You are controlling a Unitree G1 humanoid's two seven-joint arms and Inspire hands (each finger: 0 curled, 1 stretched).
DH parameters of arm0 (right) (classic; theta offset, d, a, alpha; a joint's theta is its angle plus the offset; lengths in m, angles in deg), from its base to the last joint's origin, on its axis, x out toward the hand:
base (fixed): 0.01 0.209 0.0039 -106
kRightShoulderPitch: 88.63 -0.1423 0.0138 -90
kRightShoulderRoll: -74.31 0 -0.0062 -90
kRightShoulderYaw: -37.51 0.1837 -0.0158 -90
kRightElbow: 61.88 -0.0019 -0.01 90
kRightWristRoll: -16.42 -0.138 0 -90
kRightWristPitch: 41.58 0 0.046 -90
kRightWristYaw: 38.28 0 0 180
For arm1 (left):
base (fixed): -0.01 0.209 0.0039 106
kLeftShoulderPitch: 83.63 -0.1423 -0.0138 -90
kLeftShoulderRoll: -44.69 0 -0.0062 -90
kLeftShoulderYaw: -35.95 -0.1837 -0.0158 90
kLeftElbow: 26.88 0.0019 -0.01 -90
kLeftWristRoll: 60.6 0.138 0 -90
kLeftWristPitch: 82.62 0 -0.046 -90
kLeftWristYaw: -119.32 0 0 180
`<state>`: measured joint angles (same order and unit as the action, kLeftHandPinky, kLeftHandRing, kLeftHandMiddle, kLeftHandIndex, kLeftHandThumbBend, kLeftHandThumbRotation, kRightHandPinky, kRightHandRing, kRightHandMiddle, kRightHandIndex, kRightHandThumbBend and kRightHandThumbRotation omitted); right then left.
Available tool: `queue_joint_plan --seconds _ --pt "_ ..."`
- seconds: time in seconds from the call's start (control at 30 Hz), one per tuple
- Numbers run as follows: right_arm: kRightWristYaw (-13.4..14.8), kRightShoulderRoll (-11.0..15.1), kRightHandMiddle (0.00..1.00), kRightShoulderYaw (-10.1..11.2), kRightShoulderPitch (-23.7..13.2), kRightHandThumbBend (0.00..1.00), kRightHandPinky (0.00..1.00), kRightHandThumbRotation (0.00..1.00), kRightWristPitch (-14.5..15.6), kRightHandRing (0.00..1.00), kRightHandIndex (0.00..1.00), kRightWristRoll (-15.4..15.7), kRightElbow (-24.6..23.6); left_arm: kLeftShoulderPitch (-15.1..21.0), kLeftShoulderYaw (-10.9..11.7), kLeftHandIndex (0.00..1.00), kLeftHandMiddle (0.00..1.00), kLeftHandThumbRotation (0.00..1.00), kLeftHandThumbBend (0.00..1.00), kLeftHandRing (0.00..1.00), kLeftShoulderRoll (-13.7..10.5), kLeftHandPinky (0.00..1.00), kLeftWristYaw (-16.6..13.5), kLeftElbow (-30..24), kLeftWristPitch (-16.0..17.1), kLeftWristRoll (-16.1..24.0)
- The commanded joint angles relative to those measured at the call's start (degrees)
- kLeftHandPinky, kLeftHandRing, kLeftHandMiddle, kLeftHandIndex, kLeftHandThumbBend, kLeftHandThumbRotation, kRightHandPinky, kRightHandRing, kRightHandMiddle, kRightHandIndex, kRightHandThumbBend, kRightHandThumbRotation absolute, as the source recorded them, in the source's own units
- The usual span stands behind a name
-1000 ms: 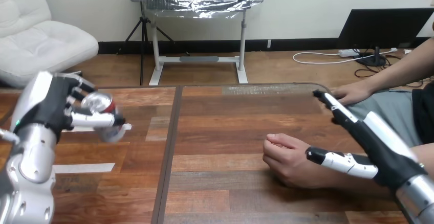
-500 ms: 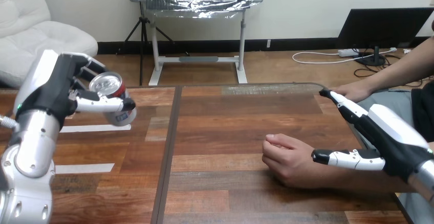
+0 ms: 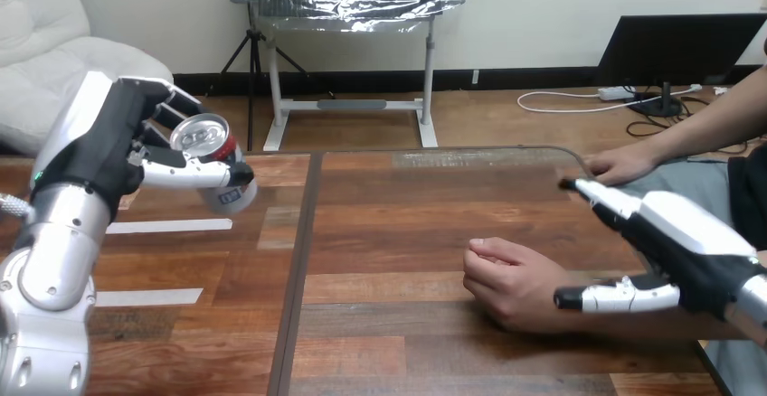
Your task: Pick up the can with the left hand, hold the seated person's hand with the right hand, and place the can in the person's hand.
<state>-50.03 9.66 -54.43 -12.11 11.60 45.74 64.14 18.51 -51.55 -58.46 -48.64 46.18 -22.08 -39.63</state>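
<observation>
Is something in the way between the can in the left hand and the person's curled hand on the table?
Nothing visible does. The table between the can in the left hand and the person's curled hand is bare. The right hand is beyond it, beside the wrist, out of the path.

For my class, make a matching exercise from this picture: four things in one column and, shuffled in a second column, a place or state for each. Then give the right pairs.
Column one
1. can
2. left hand
3. right hand
4. person's nearer hand

Column two
A. open, fingers straight, at the right side of the table
B. loosely closed, resting on the table
C. tilted, in the air over the table's left part
D. curled round the can

Pairs: 1-C, 2-D, 3-A, 4-B
</observation>
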Motion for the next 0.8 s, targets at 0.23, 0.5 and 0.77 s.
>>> queue_joint_plan --seconds 0.23,0.5,0.77 --pt "1.2 3.8 1.0 -4.5 -6.5 1.0 1.0 0.76 -1.5 1.0 1.0 3.8 5.5 3.2 2.3 0.47 0.42 0.0 0.66 0.35 -1.3 0.26 1.0 -4.9 0.1 -0.3" --pt "1.1 5.0 1.0 -7.1 -7.8 1.0 1.0 0.76 -1.3 1.0 1.0 6.6 7.6 3.1 2.7 0.46 0.4 0.0 0.67 0.33 -1.1 0.25 0.9 -5.4 1.7 -0.8" --pt "3.2 5.6 1.0 -9.6 -8.6 1.0 1.0 0.73 -1.3 1.0 1.0 9.3 9.8 3.2 3.0 0.45 0.39 0.0 0.66 0.33 -1.2 0.26 1.1 -5.7 2.4 -1.5"
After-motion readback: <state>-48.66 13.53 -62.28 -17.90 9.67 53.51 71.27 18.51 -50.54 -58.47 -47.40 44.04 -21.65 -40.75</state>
